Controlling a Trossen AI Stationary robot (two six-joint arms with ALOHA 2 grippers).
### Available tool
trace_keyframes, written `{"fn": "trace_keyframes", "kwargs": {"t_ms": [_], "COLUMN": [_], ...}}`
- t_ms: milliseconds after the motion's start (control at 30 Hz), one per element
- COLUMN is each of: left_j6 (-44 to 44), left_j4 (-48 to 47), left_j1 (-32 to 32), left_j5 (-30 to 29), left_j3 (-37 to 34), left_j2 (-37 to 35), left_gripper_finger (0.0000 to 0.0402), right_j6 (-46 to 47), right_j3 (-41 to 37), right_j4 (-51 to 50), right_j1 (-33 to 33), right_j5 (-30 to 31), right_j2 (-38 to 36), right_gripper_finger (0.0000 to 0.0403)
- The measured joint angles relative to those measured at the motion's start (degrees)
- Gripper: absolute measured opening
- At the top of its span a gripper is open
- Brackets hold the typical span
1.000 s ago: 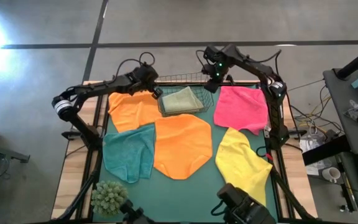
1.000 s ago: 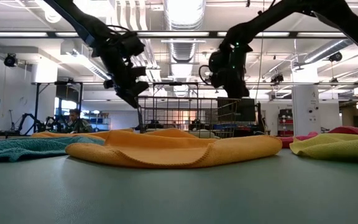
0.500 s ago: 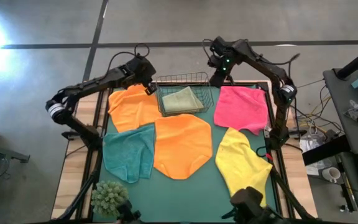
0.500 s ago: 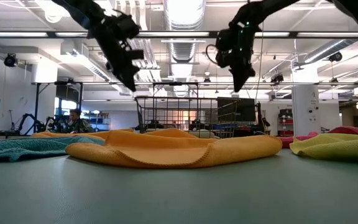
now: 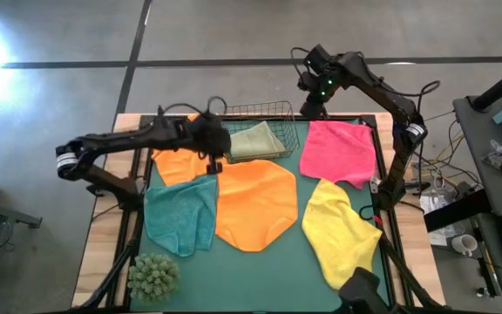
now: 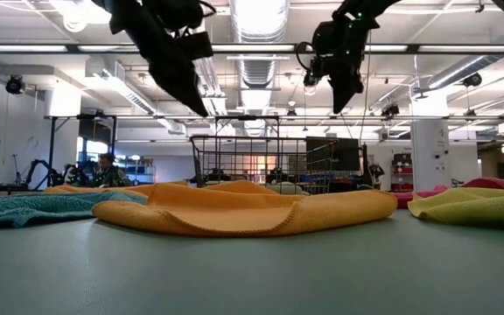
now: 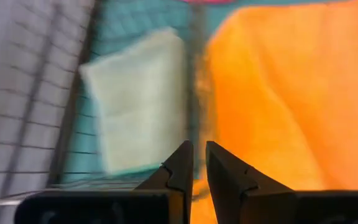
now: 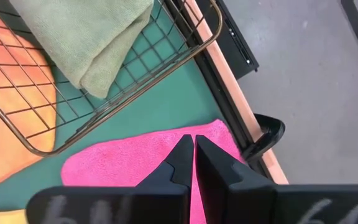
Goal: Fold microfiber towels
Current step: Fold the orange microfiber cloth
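Observation:
Six microfiber towels lie on the green mat. A pale olive one (image 5: 255, 139) lies folded in the wire basket (image 5: 253, 108). Spread flat are an orange one (image 5: 177, 159) at far left, an orange one (image 5: 255, 205) in the middle, a teal one (image 5: 181, 214), a pink one (image 5: 338, 148) and a yellow one (image 5: 338, 228). My left gripper (image 5: 215, 162) (image 7: 197, 148) hangs shut, holding nothing, in the air above the basket's near left corner, between the two orange towels. My right gripper (image 5: 310, 106) (image 8: 194, 138) is shut and empty, high above the pink towel's far left corner.
A green spiky plant ball (image 5: 153, 277) stands at the near left corner of the mat. The basket sits at the far middle. Wooden table edges (image 5: 103, 235) frame the mat, and cables run along the right side (image 5: 382, 187).
My left gripper has swung from the basket's far left corner toward the near edge, rising a little and rolling at the wrist. My right gripper has risen from beside the basket's right end. Both stay shut. The towels have not moved.

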Motion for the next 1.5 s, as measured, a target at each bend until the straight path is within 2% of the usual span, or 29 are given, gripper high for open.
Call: {"fn": "trace_keyframes", "kwargs": {"t_ms": [133,367,667,867,1167,1267,1500], "left_j6": [-3.87,-4.0,-3.53,-3.59,-5.42,-8.32,-8.53], "left_j4": [0.07,0.59,3.54,4.86,1.39,0.86,-1.76], "left_j1": [-2.23,-2.86,-2.6,-2.37,-2.97,-3.88,-6.74], "left_j5": [1.6,2.16,-8.62,-9.03,-9.18,-9.4,-9.36], "left_j3": [-0.85,-0.87,-0.87,-0.13,1.16,1.12,-0.02], "left_j2": [2.33,6.44,10.37,10.37,3.33,0.07,-5.04], "left_gripper_finger": [0.0028,0.0028,0.0028,0.0028,0.0028,0.0028,0.0028], "right_j6": [-1.18,-1.81,-1.81,-1.74,-1.53,-0.37,4.49], "right_j3": [-0.01,-0.5,-3.51,-6.88,-9.07,-10.07,-15.25], "right_j4": [0.01,0.0,-0.02,0.0,-0.38,0.1,0.69], "right_j1": [0.0,0.0,0.0,0.24,3.73,6.67,15.32], "right_j5": [-0.01,-0.04,-0.13,-0.12,-0.39,-0.49,-0.44], "right_j2": [0.07,0.13,0.09,-0.09,-5.24,-8.38,-15.18], "right_gripper_finger": [0.0009,0.0009,0.0009,0.0009,0.0009,0.0009,0.0009]}}
